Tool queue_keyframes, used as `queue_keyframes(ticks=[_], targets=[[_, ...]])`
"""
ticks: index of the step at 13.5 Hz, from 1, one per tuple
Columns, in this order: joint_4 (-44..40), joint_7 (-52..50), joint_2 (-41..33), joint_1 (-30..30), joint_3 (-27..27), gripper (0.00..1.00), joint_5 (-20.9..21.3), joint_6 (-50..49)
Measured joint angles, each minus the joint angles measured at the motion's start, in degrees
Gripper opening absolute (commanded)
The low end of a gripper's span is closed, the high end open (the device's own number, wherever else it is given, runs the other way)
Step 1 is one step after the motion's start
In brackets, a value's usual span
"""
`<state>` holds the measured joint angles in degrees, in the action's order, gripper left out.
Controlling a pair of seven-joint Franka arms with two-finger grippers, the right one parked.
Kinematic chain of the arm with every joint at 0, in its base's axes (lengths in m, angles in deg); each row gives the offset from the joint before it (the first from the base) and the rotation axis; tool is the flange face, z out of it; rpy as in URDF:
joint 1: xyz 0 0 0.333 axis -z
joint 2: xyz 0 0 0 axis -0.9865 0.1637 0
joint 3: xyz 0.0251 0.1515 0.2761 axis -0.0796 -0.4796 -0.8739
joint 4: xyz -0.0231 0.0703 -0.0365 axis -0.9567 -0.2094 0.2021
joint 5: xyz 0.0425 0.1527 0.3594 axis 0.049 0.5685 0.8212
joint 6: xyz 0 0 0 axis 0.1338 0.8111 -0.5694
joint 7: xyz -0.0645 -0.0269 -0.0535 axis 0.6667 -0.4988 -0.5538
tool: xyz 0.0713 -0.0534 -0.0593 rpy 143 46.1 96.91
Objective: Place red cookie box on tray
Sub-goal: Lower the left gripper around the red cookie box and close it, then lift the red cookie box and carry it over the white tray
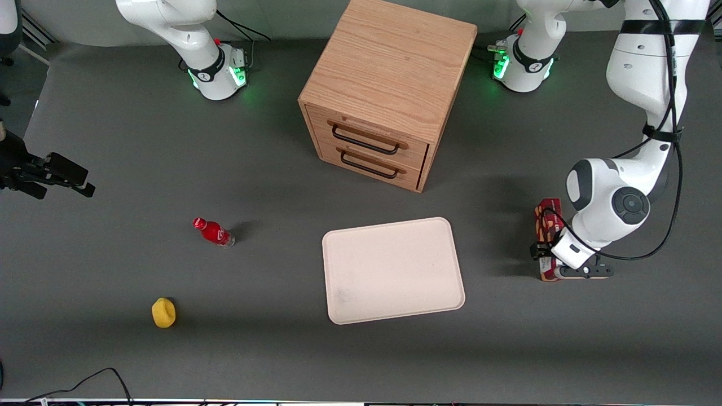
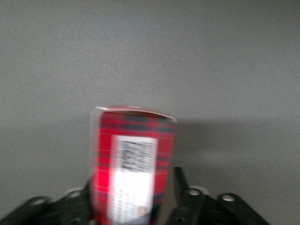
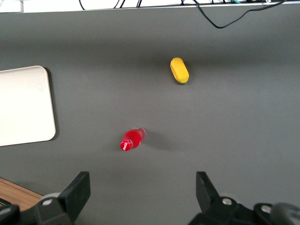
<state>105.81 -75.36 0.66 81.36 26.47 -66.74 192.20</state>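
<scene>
Yellow, a small lump (image 1: 163, 312) sits toward the parked arm's end of your table, with a little red bottle (image 1: 213, 232) close by. Next comes your cream tray (image 1: 393, 270), in front of the wooden drawer cabinet (image 1: 386, 90). Toward the working arm's end, your claw (image 1: 546, 264) is closing around the red cookie box (image 1: 547, 219), well apart from the tray.
</scene>
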Motion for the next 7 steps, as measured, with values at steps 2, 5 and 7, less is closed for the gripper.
queue_keyframes(ticks=[2, 5, 7], targets=[[-0.15, -0.01, -0.53, 0.02, 0.01, 0.00, 0.01, -0.25], [-5.80, -2.06, -1.74, 1.37, 0.26, 0.00, -0.07, -12.29], [-15.96, -9.94, -2.57, 5.00, 0.50, 0.00, -0.06, -25.74]])
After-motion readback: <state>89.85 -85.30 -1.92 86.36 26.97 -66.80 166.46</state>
